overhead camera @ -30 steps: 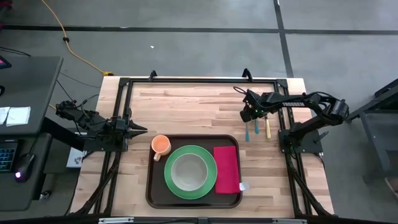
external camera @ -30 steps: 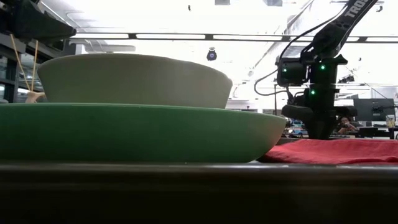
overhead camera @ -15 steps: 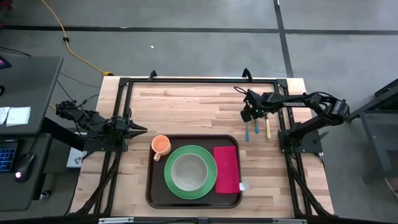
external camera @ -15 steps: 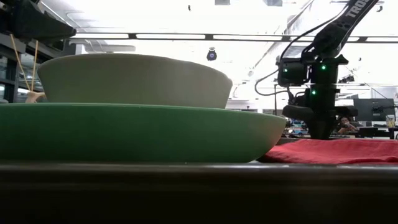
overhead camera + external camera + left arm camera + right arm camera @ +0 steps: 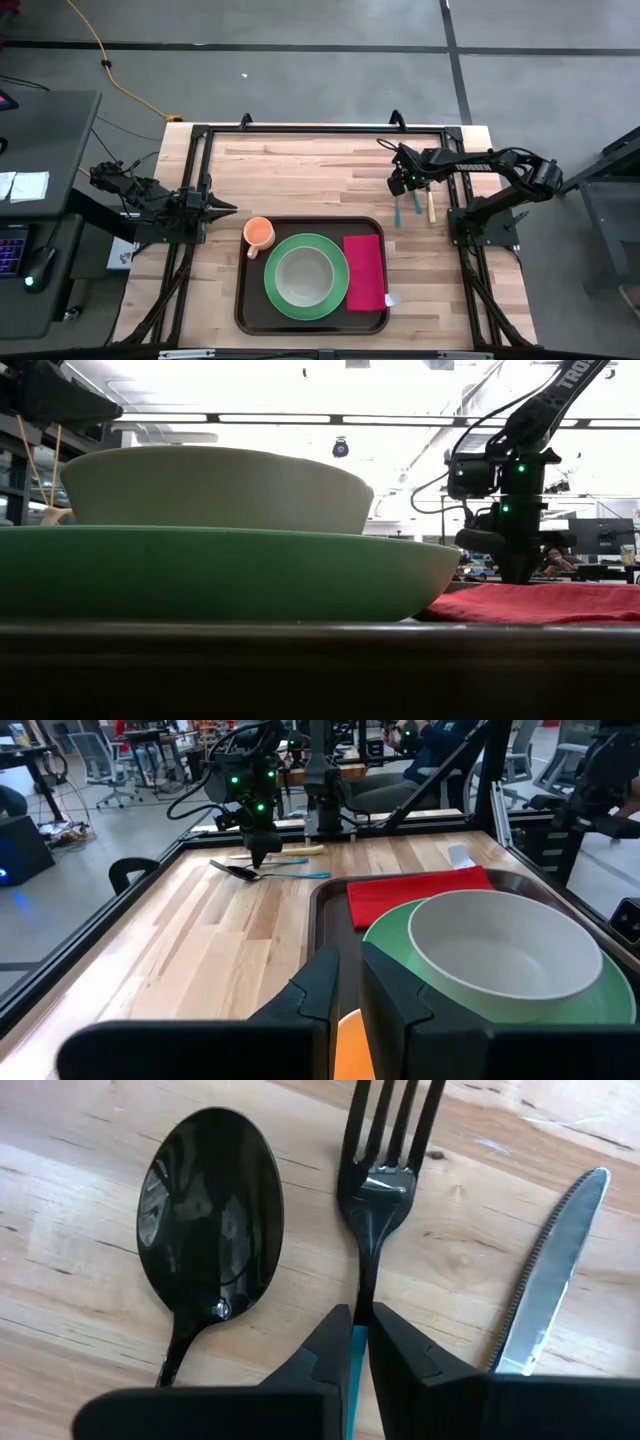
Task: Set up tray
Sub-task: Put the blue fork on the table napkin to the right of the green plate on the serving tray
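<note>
Wooden table (image 5: 300, 170): your tray (image 5: 250, 312) holds plate (image 5: 340, 292), bowl (image 5: 305, 275), napkin (image 5: 364, 272) (cup (image 5: 259, 233) too). Cutlery remains outside; right gripper (image 5: 359, 1342) pinches fork (image 5: 380, 1180); left gripper (image 5: 347, 982) waits, nearly closed.

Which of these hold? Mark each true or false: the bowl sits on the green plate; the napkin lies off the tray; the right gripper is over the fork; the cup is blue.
1. The bowl sits on the green plate. True.
2. The red napkin lies off the tray. False: it lies on it, beside the plate.
3. The right gripper is closed on the fork. True.
4. The cup is blue. False: orange.
</note>
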